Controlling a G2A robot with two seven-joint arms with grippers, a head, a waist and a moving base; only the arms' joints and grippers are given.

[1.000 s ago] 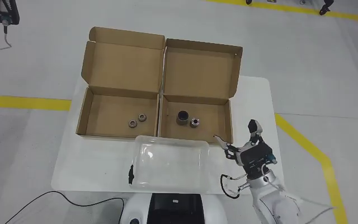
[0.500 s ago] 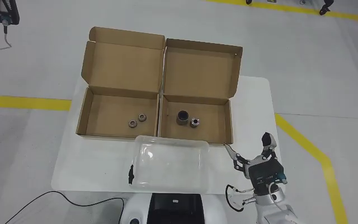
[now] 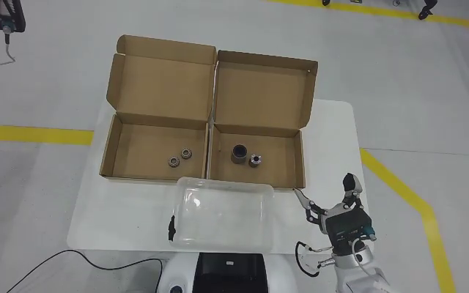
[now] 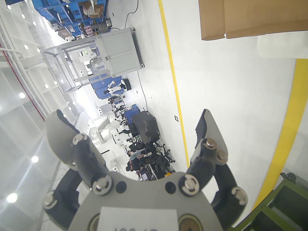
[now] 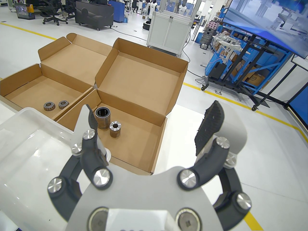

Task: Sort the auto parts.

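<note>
Two open cardboard boxes stand side by side. The left box (image 3: 139,150) (image 5: 26,85) holds two ring bearings (image 3: 180,157) (image 5: 49,106). In the right box (image 3: 278,157) (image 5: 146,133) are a dark cylindrical sleeve (image 3: 239,153) (image 5: 102,117) and a small steel bushing (image 3: 254,160) (image 5: 115,128). My right gripper (image 3: 324,187) (image 5: 151,111) hangs open and empty over the table's front right corner, beside the right box. My left gripper (image 4: 131,118) is open and empty, facing the floor and the room, with a cardboard flap (image 4: 252,5) beyond it.
A clear plastic tray (image 3: 223,212) (image 5: 31,145) sits in front of the boxes, with nothing in it. The white table (image 3: 330,132) has bare room to the right of the boxes. Both box lids are folded back at the far side.
My right gripper has drawn back from the right box's front corner toward the table's front right edge, then stayed still. The parts have not moved.
</note>
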